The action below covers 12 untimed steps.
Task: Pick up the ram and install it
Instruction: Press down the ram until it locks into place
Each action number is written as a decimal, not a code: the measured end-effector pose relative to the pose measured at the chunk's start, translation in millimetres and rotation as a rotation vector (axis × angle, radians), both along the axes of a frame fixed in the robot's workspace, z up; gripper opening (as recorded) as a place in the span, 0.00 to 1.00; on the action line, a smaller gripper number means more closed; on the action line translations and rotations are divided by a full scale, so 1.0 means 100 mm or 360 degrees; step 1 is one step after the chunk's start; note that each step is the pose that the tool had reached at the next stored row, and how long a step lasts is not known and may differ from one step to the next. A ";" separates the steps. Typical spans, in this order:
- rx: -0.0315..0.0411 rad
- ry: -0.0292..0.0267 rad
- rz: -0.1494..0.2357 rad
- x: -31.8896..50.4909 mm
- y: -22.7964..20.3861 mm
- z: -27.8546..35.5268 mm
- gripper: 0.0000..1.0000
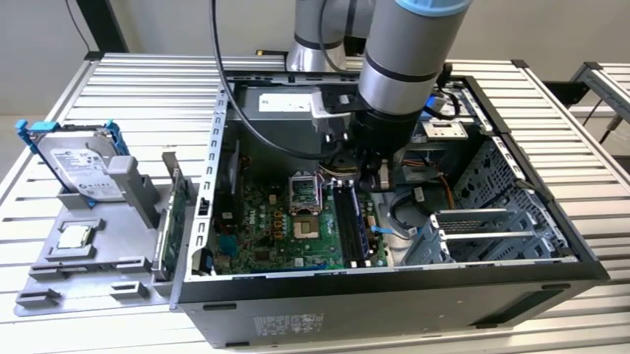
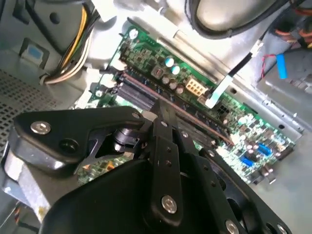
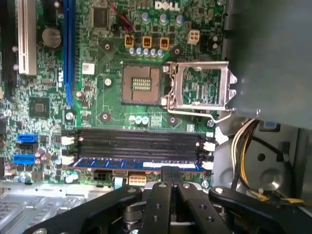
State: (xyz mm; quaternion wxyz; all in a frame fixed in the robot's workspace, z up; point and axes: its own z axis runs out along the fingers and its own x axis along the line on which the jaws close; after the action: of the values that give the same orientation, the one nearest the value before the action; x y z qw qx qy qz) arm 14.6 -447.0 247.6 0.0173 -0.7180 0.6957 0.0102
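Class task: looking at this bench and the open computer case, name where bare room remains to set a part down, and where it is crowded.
Free: the slatted table in front of the grey tray, and the table strip at the exterior view's right of the case. Crowded: inside the case, where the tool sits over the memory slots, beside the cables.

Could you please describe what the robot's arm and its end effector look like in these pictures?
In the exterior view, the arm is a thick silver-grey tube with a light blue cap and a black ring band, ending in a black wrist section. A black cable loops down to it. In both wrist views, the end effector is matte black, built of flat linkage bars joined by silver screws.
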 end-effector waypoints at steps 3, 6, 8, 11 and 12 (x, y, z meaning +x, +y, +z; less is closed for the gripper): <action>0.0000 0.00003 -0.0005 0.009 -0.051 -0.010 0.00; 0.0000 0.00000 -0.0021 0.009 -0.097 -0.031 0.00; 0.0000 -0.00001 -0.0026 0.009 -0.131 -0.050 0.00; -0.0001 0.00012 -0.0027 0.009 -0.134 -0.057 0.00; -0.0001 0.00012 -0.0027 0.009 -0.136 -0.073 0.00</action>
State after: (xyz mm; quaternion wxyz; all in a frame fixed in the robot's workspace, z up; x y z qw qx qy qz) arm 15.6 -460.6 240.4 0.0170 -0.7120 0.7019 0.0102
